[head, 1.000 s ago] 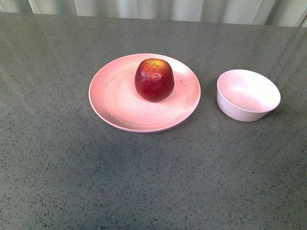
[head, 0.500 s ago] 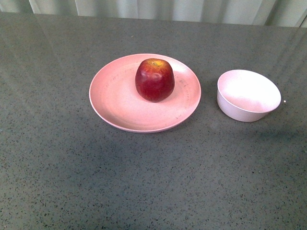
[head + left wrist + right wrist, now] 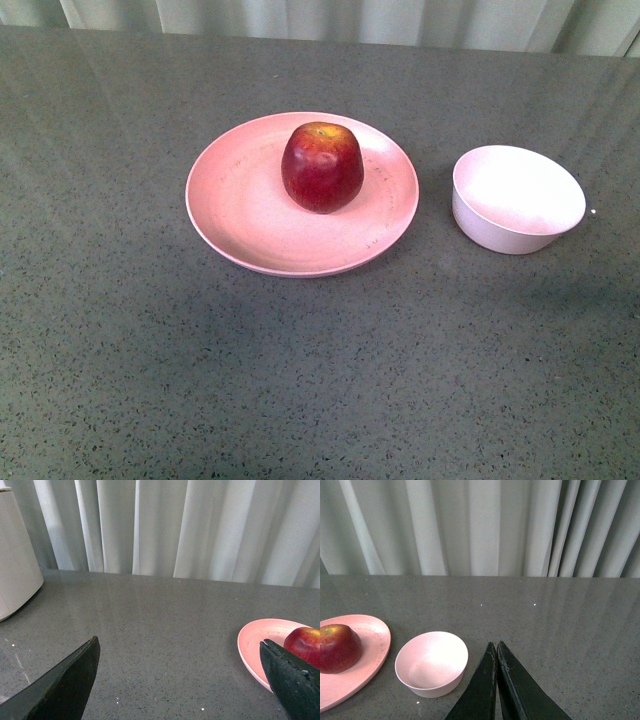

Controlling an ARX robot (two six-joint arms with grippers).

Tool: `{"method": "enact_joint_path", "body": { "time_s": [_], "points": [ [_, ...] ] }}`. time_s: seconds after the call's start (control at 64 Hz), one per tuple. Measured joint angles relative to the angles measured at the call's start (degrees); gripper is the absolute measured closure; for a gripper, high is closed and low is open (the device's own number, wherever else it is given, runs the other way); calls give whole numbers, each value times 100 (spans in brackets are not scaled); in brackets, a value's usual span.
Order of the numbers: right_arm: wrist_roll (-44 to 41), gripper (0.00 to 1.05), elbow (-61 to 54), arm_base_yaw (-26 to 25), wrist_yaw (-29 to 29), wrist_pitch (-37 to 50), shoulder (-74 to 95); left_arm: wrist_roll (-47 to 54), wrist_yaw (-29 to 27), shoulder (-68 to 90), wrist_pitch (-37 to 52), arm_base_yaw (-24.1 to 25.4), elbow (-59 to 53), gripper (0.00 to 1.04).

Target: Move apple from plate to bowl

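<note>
The dark red apple (image 3: 322, 167) sits upright on the wide pale pink plate (image 3: 240, 215) in the middle of the table. The small empty pale bowl (image 3: 517, 199) stands to the plate's right, apart from it. Neither gripper shows in the front view. My left gripper (image 3: 179, 647) is open and empty above the table, left of the plate (image 3: 255, 645), with the apple (image 3: 304, 644) partly hidden behind one finger. My right gripper (image 3: 495, 644) is shut and empty, just right of the bowl (image 3: 431, 663); the apple (image 3: 339, 648) and plate (image 3: 375, 645) lie left of the bowl.
The grey speckled tabletop (image 3: 320, 380) runs back to a pale pleated curtain (image 3: 480, 525). A white rounded appliance (image 3: 15, 575) stands at the table's far left in the left wrist view.
</note>
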State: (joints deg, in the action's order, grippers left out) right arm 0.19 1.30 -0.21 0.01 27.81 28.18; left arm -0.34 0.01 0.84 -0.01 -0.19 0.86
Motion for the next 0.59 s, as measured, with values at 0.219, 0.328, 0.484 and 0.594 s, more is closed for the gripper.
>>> {"method": "enact_joint_path", "body": {
  "time_s": [0.219, 0.328, 0.484, 0.594],
  "points": [
    [0, 103, 0, 0, 0, -612, -643, 0, 0, 0, 0, 0, 0, 9],
    [0, 103, 0, 0, 0, -920, -960, -2, 0, 0, 0, 0, 0, 9],
    [0, 103, 0, 0, 0, -1263, -1305, -2, 0, 0, 0, 0, 0, 9],
    [0, 103, 0, 0, 0, -1451, -1495, -2, 0, 0, 0, 0, 0, 9]
  ]
}}
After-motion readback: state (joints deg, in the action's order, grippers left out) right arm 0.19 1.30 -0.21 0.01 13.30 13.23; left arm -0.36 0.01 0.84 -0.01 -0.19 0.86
